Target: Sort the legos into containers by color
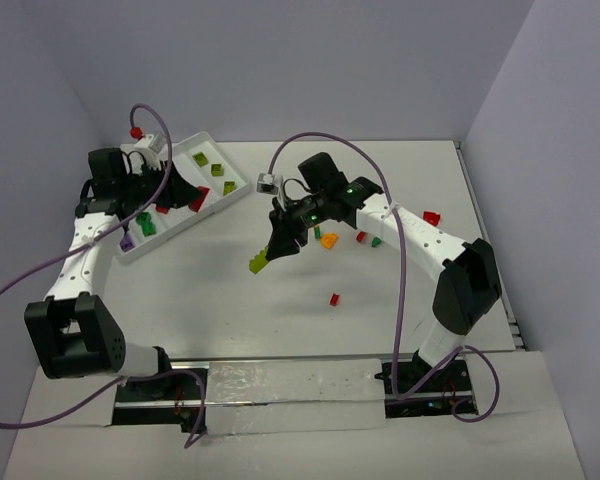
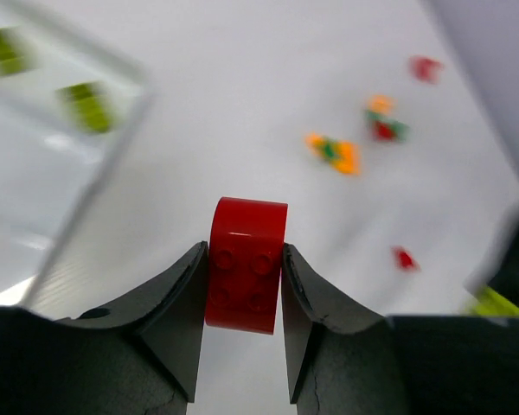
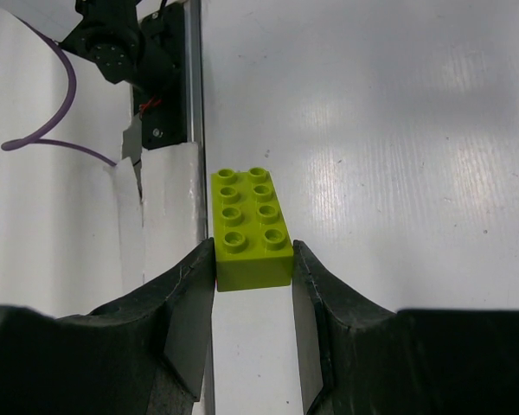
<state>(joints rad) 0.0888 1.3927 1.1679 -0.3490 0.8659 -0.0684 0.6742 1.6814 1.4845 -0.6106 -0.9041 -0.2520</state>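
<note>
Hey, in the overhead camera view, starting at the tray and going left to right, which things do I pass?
The white tray, lime brick in the right gripper, orange brick, small red brick, green brick, far-right red brick.

The left arm (image 1: 80, 250) reaches up along the left edge of the table (image 1: 280, 330) toward its far left corner. The left gripper (image 2: 245, 259) pinches a red brick (image 2: 247, 233). The right arm (image 1: 420, 235) bends in toward the table's middle with its wrist tipped down. The right gripper (image 3: 253, 255) pinches a lime brick (image 3: 249, 216).
</note>
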